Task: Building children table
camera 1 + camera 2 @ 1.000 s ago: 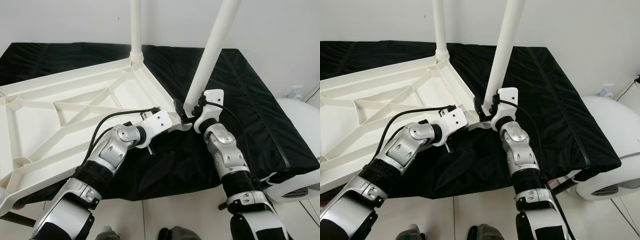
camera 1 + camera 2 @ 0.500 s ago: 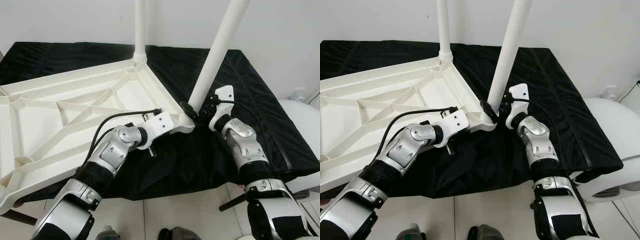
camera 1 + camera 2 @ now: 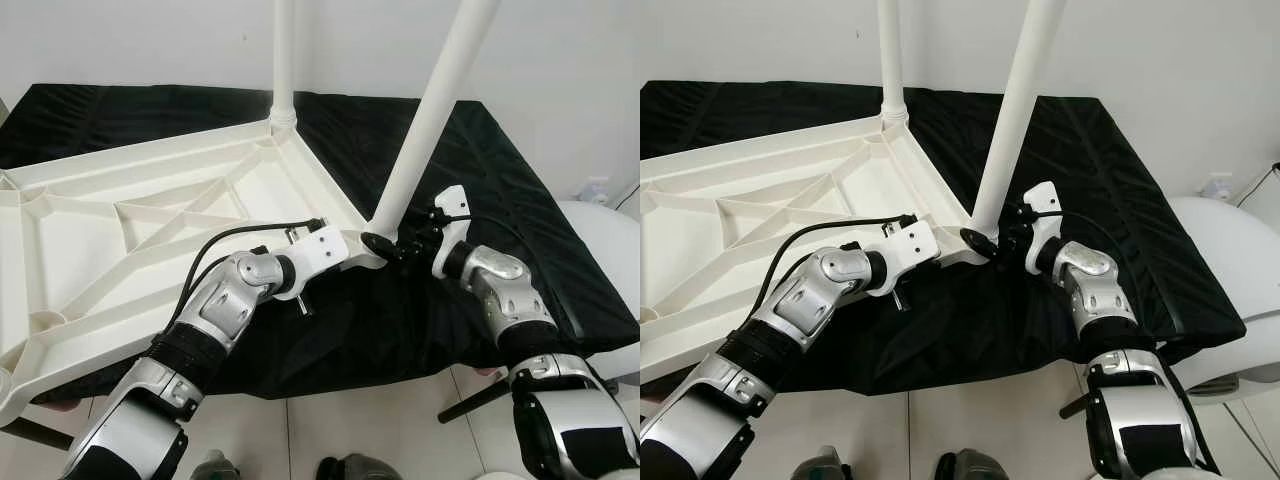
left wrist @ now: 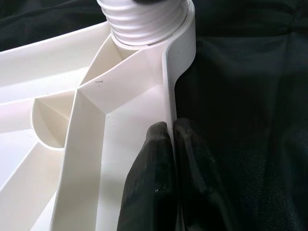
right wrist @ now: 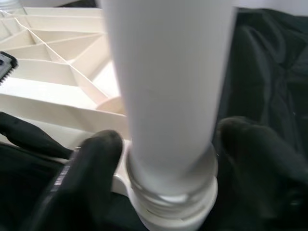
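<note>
A white plastic tabletop lies upside down on a black cloth, ribs facing up. One white leg stands upright in the far corner socket. A second white leg leans to the right from the near right corner socket, where its threaded end sits. My right gripper comes in from the right and is open around this leg's base, one finger on each side. My left gripper is shut on the tabletop's rim just short of that corner.
A white rounded object stands off the right end of the cloth-covered surface, with a dark stand foot below it. A white wall runs close behind. Tiled floor lies in front.
My right forearm has swung out to the right, turning its wrist around the leaning leg's base with its fingers open. The left gripper has stayed on the rim.
</note>
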Controlling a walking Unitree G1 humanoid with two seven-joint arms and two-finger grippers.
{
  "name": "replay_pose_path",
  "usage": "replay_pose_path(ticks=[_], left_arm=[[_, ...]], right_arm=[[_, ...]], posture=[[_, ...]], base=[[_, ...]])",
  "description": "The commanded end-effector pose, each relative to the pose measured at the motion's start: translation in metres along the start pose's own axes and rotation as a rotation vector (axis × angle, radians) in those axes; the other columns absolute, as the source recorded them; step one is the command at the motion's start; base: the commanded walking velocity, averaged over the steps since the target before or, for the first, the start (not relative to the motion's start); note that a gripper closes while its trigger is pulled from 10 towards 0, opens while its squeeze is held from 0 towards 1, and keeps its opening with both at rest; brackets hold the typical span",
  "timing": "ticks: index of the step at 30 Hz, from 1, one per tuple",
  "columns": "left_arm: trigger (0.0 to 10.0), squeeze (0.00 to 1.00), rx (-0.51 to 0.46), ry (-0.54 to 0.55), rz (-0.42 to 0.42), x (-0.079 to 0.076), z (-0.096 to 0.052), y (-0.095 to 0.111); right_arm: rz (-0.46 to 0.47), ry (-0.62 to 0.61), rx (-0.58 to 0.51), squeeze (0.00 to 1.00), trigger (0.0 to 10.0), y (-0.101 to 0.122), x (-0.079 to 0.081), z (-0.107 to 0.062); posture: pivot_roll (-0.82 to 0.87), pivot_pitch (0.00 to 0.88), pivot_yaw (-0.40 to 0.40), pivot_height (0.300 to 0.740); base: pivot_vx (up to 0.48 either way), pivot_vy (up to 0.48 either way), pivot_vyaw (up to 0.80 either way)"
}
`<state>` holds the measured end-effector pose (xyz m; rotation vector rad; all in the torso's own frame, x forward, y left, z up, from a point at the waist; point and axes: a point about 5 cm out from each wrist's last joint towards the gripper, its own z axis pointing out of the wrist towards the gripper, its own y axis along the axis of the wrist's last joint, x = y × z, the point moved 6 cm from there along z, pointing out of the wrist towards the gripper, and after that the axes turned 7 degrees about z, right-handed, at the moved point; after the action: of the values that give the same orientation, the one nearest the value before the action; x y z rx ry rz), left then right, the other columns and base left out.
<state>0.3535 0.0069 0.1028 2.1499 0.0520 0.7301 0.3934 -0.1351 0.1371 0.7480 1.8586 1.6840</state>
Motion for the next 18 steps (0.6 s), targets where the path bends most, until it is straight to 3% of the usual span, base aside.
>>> replay_pose_path(ticks=[1,11,12,13,14,15,18], left_arm=[[10.0,0.00,0.059,-0.068,-0.016,-0.0148,0.0014,-0.0165],[10.0,0.00,0.057,-0.071,-0.011,-0.0146,0.0019,-0.0155],[10.0,0.00,0.053,-0.074,-0.011,-0.0151,0.0023,-0.0144],[10.0,0.00,0.053,-0.074,-0.011,-0.0151,0.0023,-0.0144],[10.0,0.00,0.053,-0.075,-0.010,-0.0153,0.0025,-0.0142],[10.0,0.00,0.053,-0.076,-0.009,-0.0156,0.0025,-0.0141],[10.0,0.00,0.053,-0.077,-0.009,-0.0158,0.0025,-0.0139]], right_arm=[[-0.009,0.002,-0.006,0.00,0.0,0.0027,-0.0023,-0.0010],[-0.003,0.017,-0.006,0.00,0.0,0.0018,-0.0047,-0.0056],[0.001,0.020,-0.007,0.00,1.5,0.0003,-0.0044,-0.0066],[0.001,0.020,-0.007,0.00,1.5,0.0003,-0.0044,-0.0066],[0.001,0.018,-0.006,0.00,9.1,-0.0008,-0.0041,-0.0065],[0.006,0.021,-0.007,0.00,10.0,-0.0019,-0.0028,-0.0060],[0.009,0.025,-0.008,0.00,10.0,-0.0026,-0.0021,-0.0056]], posture=[[0.05,0.008,-0.075,0.740],[0.04,0.009,-0.070,0.740],[0.04,0.011,-0.068,0.740],[0.04,0.011,-0.068,0.740],[0.04,0.012,-0.068,0.740],[0.04,0.014,-0.069,0.740],[0.04,0.014,-0.069,0.740]], base=[[0.000,0.000,0.00],[0.000,0.000,0.00],[0.000,0.000,0.00],[0.000,0.000,0.00],[0.000,0.000,0.00],[0.000,0.000,0.00],[0.000,0.000,0.00]])
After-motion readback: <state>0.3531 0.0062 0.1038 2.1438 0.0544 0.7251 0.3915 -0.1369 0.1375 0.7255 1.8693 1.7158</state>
